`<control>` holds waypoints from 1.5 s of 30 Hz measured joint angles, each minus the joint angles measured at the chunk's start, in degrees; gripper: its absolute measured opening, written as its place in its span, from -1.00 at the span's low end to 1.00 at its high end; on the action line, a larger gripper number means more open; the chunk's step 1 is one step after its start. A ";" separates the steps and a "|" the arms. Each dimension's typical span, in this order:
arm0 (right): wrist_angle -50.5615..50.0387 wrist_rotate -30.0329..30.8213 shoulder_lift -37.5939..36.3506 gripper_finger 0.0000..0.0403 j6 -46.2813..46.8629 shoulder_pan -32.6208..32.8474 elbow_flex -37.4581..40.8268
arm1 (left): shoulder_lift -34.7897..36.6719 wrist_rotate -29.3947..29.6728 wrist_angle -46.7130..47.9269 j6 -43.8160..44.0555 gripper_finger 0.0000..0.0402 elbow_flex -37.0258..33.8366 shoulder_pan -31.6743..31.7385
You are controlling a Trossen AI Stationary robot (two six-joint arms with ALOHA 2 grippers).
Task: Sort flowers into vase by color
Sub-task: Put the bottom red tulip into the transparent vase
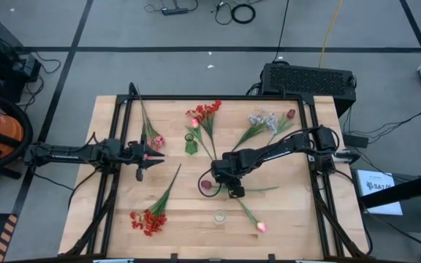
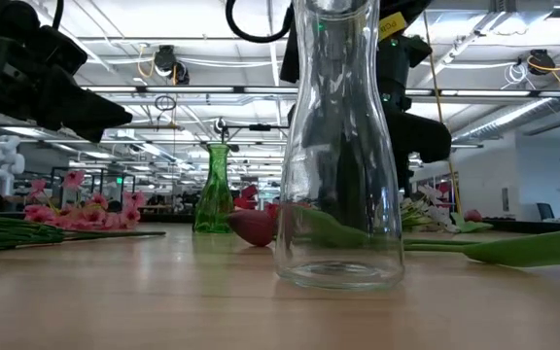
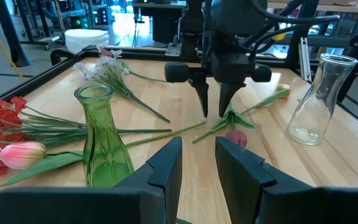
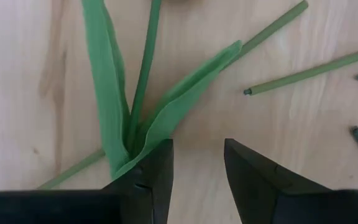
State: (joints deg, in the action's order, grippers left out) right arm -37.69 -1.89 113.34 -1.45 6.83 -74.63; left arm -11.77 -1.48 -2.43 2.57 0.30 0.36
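Maroon tulip (image 1: 206, 185) on bench (image 1: 108, 219): right gripper (image 4: 197, 165) jaws open, empty, over its leaves; next drop & close on stem; left gripper (image 3: 197, 163) jaws open, idle.

Long green-stemmed flowers are lying flat all over the wooden table: red bunches (image 1: 205, 111) and (image 1: 147, 220), pink blossoms (image 1: 156, 141), pale sprigs (image 1: 262, 118), a dark red tulip (image 1: 206, 185) in the middle and a pink bud (image 1: 260, 227) near the front.

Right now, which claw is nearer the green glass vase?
Left. The left claw sits just beside the green glass vase; the right claw hovers farther off, over a leafy stem.
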 joint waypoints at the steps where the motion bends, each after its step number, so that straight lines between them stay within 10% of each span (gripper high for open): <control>1: -0.04 0.00 0.00 -0.33 0.03 0.06 0.00 | 0.00 0.00 0.00 0.01 -0.48 0.00 0.01; 45: 3.03 -3.48 -4.36 -0.33 15.72 3.18 8.35 | 0.00 0.00 -0.01 0.02 -0.48 0.00 -0.02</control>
State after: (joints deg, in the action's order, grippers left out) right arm -34.67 -5.37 108.98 14.26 10.01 -66.28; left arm -11.77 -1.48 -2.44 2.59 0.30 0.34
